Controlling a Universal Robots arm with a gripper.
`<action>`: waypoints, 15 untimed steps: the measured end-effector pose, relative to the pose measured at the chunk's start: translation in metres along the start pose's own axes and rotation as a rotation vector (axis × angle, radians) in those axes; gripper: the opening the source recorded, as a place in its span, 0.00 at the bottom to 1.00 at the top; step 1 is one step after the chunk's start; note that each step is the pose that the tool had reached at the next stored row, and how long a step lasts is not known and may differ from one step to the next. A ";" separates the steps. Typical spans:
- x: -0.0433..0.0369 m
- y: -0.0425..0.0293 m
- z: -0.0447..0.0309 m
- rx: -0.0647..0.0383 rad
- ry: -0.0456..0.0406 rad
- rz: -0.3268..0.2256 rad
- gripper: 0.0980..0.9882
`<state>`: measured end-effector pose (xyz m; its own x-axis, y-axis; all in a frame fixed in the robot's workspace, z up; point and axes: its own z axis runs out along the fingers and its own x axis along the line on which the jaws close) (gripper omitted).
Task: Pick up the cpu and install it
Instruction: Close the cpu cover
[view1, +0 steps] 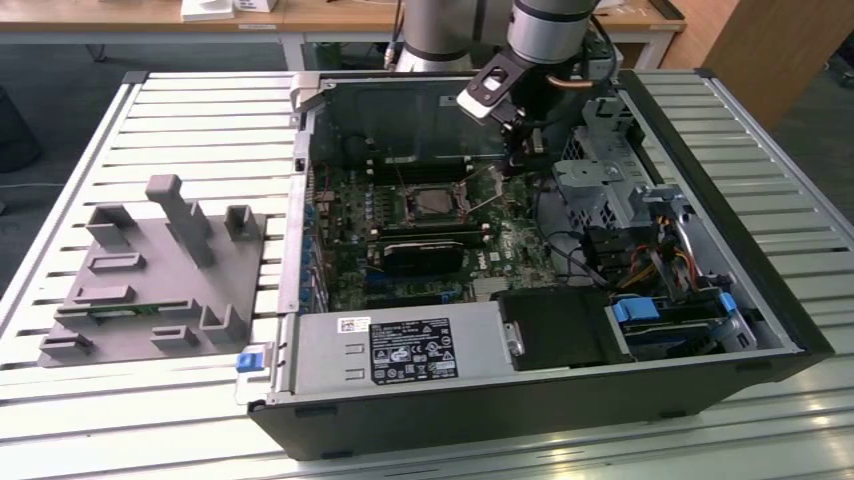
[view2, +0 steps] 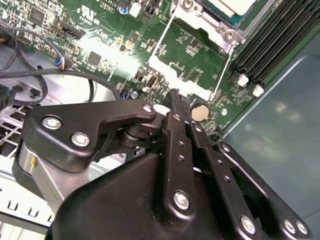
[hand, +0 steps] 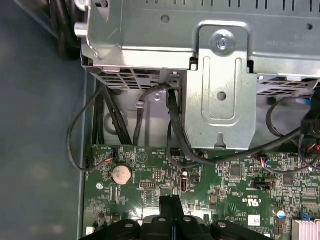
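My pincer (view1: 518, 166) hangs inside the open computer case (view1: 767, 300), over the far right part of the green circuit board (view1: 350, 262) as the exterior view shows it. In both wrist views its two black fingers are pressed together at the tips, (view2: 176, 98) and (hand: 172, 201), and I grip nothing between them. The cpu (view1: 430, 204) lies flat in its square socket near the middle of the board, to the exterior view's left of my pincer and apart from it. There it looks like a small grey square inside a metal surround. In the second wrist view the cpu (view2: 231, 5) shows a pale, shiny silver top with a thin light edge. A metal frame with an open window (view2: 175, 75) sits between it and my fingertips. A round silver coin battery (view2: 199, 112) sits on the board just beside my fingertips, and it shows in the first wrist view too (hand: 121, 174). On the slatted table (view1: 200, 110), at the exterior view's left of the case, stands a grey plastic holder (view1: 147, 290).
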<state>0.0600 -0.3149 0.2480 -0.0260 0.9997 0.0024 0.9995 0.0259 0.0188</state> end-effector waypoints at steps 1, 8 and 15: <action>0.0002 0.0008 0.0003 0.000 0.0000 0.000 0.01; 0.0010 0.0049 0.0019 0.000 0.0002 0.000 0.01; 0.0009 0.0065 0.0067 0.000 0.0000 0.000 0.01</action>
<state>0.0666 -0.3139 0.2415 -0.0259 0.9997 0.0024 0.9995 0.0259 0.0188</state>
